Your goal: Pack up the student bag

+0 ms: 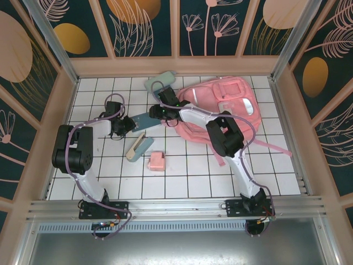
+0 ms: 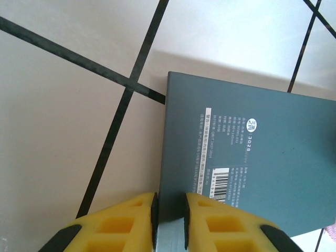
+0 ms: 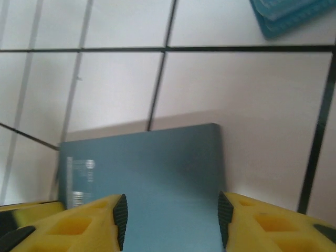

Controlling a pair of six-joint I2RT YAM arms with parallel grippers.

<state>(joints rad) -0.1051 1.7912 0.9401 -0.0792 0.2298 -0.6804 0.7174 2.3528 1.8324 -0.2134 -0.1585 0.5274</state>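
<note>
The student bag (image 1: pixel 220 107), a big soft pink backpack, lies at the back right of the tiled table. Left of it lies a flat slate-blue box (image 1: pixel 144 121) with white print and a barcode (image 2: pixel 247 157), and both grippers meet at it. My left gripper (image 1: pixel 124 126) holds the box's left end, with its pads pinched on the thin edge (image 2: pixel 169 207). My right gripper (image 1: pixel 157 113) is at the box's other end, toward the bag. Its jaws (image 3: pixel 170 210) stand apart over the box's flat face (image 3: pixel 157 173), gripping nothing.
A pale green case (image 1: pixel 160 81) lies at the back, just beyond the right gripper. A beige and teal pencil case (image 1: pixel 139 148) and a small pink box (image 1: pixel 156 161) lie nearer the front. A teal ridged item (image 3: pixel 289 16) shows in the right wrist view. Wooden walls ring the table.
</note>
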